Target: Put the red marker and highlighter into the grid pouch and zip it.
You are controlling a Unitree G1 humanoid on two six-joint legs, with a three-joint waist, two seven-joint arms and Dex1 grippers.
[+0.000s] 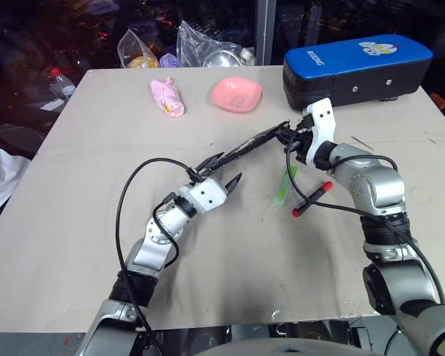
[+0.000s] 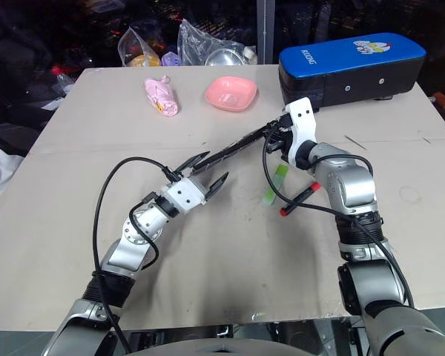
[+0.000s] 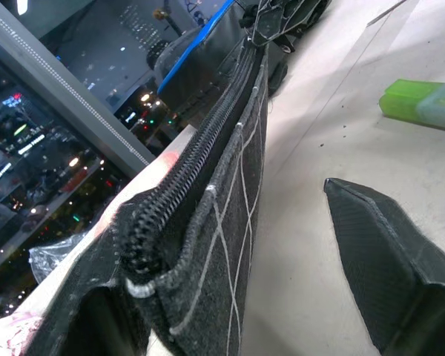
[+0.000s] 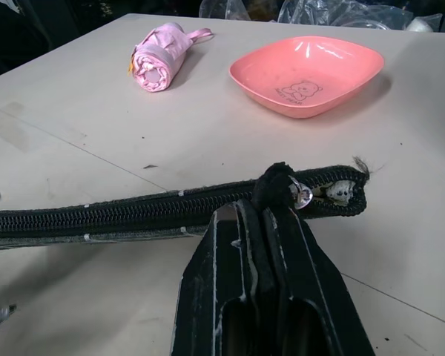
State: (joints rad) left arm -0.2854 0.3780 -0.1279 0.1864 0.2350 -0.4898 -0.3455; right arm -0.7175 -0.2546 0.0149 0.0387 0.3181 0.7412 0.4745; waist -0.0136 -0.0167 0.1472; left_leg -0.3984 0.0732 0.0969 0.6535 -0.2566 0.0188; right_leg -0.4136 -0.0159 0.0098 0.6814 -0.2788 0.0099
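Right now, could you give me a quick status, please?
Right gripper shut on grid pouch. Left gripper open at its other end. Red marker, highlighter on table.

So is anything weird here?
Yes. The grid pouch isn't lying flat: it hangs edge-up off the table, pinched at one end by the right hand. The highlighter and red marker lie outside it.

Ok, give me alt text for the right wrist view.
The right gripper, shut, pinches the zipper edge of a black white-gridded fabric pouch held edge-on. Behind lie a pink plastic dish and a rolled pink bundle.
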